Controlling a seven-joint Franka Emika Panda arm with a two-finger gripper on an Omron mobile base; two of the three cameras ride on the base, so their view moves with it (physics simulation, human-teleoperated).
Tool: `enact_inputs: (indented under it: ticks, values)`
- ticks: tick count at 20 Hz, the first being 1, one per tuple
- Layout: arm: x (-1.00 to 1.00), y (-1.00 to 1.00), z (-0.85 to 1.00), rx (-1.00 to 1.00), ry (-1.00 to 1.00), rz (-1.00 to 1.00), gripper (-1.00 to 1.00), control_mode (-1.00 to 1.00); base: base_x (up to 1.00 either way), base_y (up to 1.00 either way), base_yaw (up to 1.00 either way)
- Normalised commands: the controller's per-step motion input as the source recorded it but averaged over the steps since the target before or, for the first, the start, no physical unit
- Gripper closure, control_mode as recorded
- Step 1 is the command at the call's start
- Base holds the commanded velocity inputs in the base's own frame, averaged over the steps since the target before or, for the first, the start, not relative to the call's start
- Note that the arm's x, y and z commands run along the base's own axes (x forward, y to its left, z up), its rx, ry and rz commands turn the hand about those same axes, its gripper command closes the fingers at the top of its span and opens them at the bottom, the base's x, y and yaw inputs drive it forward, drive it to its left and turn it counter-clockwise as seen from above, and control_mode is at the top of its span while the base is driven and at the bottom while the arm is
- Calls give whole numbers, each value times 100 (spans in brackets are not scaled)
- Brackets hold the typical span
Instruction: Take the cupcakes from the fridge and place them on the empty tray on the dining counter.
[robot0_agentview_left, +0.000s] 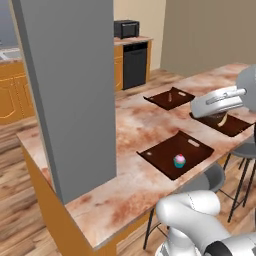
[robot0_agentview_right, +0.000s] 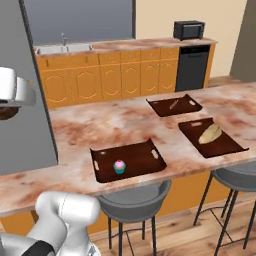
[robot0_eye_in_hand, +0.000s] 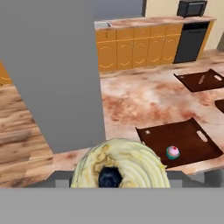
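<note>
Gripper (robot0_eye_in_hand: 110, 177) is clamped on the dark brown cupcake with the pale cream top (robot0_eye_in_hand: 120, 164). In the hand view the swirled cream frosting sits right between the finger tips, dark centre facing the camera. In the left base view the hand (robot0_agentview_left: 220, 102) hangs above the dining counter (robot0_agentview_left: 135, 125), overlapping the far right tray only by the camera angle; fingers not resolvable there.

Below and ahead of the hand: the dark brown tray with handle slots (robot0_eye_in_hand: 183, 141), near the counter's front edge, flat. Pink-frosted cupcake with teal wrapper (robot0_eye_in_hand: 173, 152) stands upright on it, near the front side, well apart from the held one. Same pair in the right base view: tray (robot0_agentview_right: 135, 159), cupcake (robot0_agentview_right: 119, 166).

Two more dark trays further along the counter: one with a tan loaf-like item (robot0_agentview_right: 210, 133), one with a thin tan stick (robot0_agentview_right: 173, 104).

Grey stool (robot0_agentview_right: 134, 200) under the counter edge by the near tray. Orange cabinets (robot0_agentview_right: 120, 75), black dishwasher (robot0_agentview_right: 192, 67) and black toaster oven (robot0_agentview_right: 189, 30) along the back wall.
</note>
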Motion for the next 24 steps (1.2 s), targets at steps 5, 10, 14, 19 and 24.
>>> enact_inputs:
  ticks: [5,10,14,19,24]
  values:
    - [0,0,0,0,0,0,100,100,46,-12,18]
    - [0,0,0,0,0,0,100,100,83,-6,6]
    - [100,-48,-34,0,36,3,100,-100,0,0,0]
    - [100,-43,-70,0,29,4,100,-100,0,0,0]
    - [100,-49,-88,1,27,3,100,-100,0,0,0]
